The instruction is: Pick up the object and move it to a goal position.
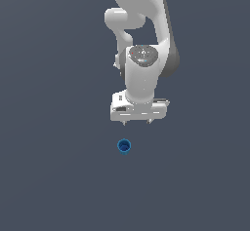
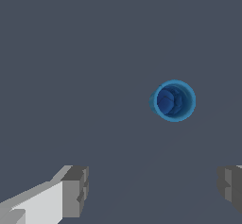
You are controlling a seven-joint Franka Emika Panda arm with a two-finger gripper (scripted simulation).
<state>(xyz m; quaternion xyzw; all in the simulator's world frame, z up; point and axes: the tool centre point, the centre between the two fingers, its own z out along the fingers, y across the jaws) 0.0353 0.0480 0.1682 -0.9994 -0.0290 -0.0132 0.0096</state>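
The object (image 1: 124,146) is a tiny bright-blue cup with a darker hollow centre, standing upright on the dark grey floor. In the exterior view my white gripper (image 1: 137,123) hangs above and behind it, a little to the exterior view's right, pointing down. Its fingers are spread wide with nothing between them. In the wrist view the cup (image 2: 173,100) shows from above, ahead of the gripper (image 2: 153,190) and not between the two grey fingertips (image 2: 75,190). The gripper is open and empty.
The dark grey floor (image 1: 49,176) stretches flat all around. The white arm (image 1: 141,40) rises behind the gripper at the top of the exterior view. No goal marker shows.
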